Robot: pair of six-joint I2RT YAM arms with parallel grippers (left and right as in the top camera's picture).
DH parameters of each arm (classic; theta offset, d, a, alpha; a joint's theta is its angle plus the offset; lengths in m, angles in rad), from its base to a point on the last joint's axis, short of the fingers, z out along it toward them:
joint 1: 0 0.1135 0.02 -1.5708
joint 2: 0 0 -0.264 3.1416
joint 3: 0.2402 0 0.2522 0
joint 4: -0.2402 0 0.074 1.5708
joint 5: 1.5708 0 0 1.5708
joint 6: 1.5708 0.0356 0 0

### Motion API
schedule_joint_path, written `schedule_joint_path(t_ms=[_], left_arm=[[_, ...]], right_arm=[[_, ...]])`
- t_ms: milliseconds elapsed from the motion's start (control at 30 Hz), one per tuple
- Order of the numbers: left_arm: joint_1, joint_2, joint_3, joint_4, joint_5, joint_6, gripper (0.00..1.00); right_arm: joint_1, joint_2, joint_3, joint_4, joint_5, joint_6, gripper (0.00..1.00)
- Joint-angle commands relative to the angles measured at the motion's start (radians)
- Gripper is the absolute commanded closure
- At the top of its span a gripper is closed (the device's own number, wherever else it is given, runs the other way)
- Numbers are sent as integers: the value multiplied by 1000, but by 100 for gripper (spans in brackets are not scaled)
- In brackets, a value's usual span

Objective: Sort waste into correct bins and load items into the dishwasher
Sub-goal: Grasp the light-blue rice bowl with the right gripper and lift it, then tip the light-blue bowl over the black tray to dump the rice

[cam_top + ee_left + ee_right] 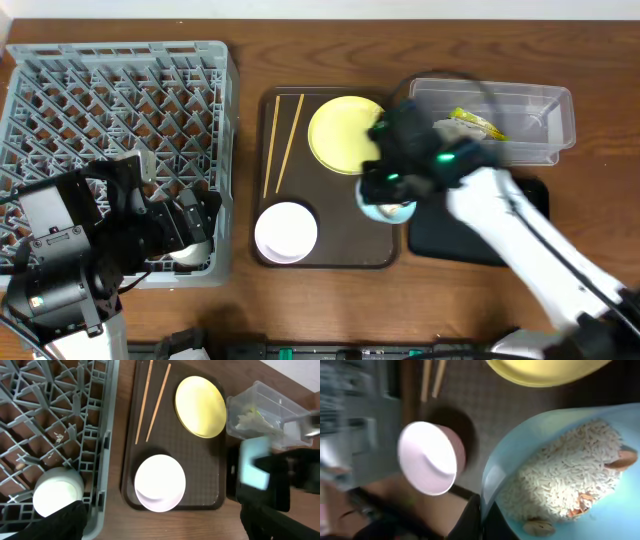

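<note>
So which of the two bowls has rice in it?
The pale blue bowl, gripped at its rim by the right pincer: it holds white rice. The white bowl on the brown tray looks empty.

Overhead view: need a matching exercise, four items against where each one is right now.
Items:
1. small white cup
2. chopsticks
3. snack wrapper
4. pale blue bowl

Places:
A. in the clear tub
B. gripped by the right end effector
C. in the grey dish rack
D. on the brown tray

Pairs: 1-C, 2-D, 3-A, 4-B.
</note>
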Motion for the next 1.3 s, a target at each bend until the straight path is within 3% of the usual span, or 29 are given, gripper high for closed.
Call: schedule_joint_path(t_ms=[0,167,333,433,600,867,1133,1200,1267], left_arm=[[2,1,11,0,10,10,2],[3,2,11,0,10,10,2],[3,8,11,1,10,10,2],[3,8,11,0,10,10,2],[3,17,11,1,10,10,2],[3,50,11,0,10,10,2],[2,68,11,1,10,10,2],[3,71,11,1,10,10,2],[3,72,11,1,10,10,2]], right_arm=[[-98,-36,-14,-37,-203,-154,99],[-270,-36,-133,-71,-355,-296,99],[-484,-36,-317,34,-780,-550,99],[-607,-36,-377,3,-951,-710,99],[-741,-36,-434,-23,-976,-830,99],[-765,-36,-476,-49,-999,-957,99],[-787,-35,-478,-38,-983,-932,99],[-792,-36,-478,-51,-943,-996,99],[-797,-32,-478,-23,-873,-922,99]])
